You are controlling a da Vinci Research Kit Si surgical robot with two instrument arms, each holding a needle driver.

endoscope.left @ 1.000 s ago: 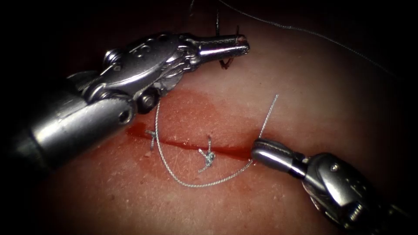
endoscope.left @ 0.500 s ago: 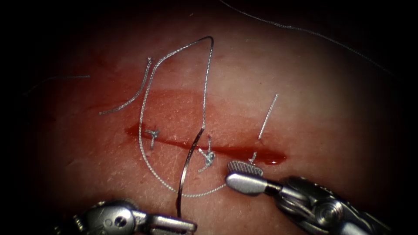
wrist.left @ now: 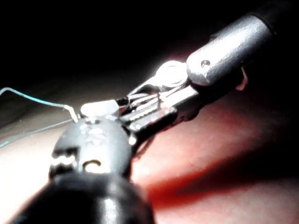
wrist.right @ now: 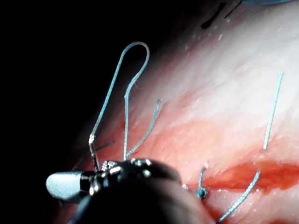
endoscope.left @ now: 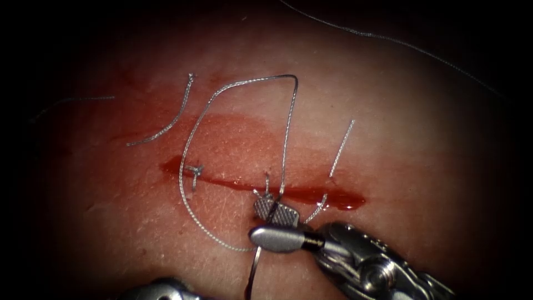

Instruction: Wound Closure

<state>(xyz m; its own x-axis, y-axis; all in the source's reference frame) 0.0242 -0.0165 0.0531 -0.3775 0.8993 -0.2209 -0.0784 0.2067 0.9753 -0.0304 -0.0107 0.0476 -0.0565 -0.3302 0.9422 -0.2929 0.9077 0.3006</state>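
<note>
Curved needle [endoscope.left: 252,275], seen in the endoscope view as a thin dark arc on the near side of the cut [endoscope.left: 311,194], about midway along its length. It rises from the lower edge of the view to the right hand [endoscope.left: 256,222] and appears to lie clear of the tissue [endoscope.left: 388,166], not in it. The thread [endoscope.left: 288,122] leaves the needle's upper end, runs up across the cut, turns sharply, sweeps down to the left in a wide loop and returns to the near side beneath the right hand. A tied stitch [endoscope.left: 194,169] sits at the left end of the cut and a second one is close against the right hand's upper jaw. Two cut ends of thread [endoscope.left: 341,147] lie loose beyond the cut, and red fluid [endoscope.left: 233,139] fills the cut and stains the tissue above it. The right hand stands released, with its jaws well parted. The ribbed face of one jaw turns upward near the cut and the smooth jaw lies below it, so the needle's upper end passes between them and nothing is clamped. The left hand [endoscope.left: 161,289] shows as a rounded body at the lower edge, and whether it grips the needle's lower part cannot be told. The moment reads as the right hand placed for a hold on the needle. A sound hold would fall on the needle's body, short of the thread junction and square across the jaws. Neither the loop nor the neighbouring stitch should be trapped in it.
</note>
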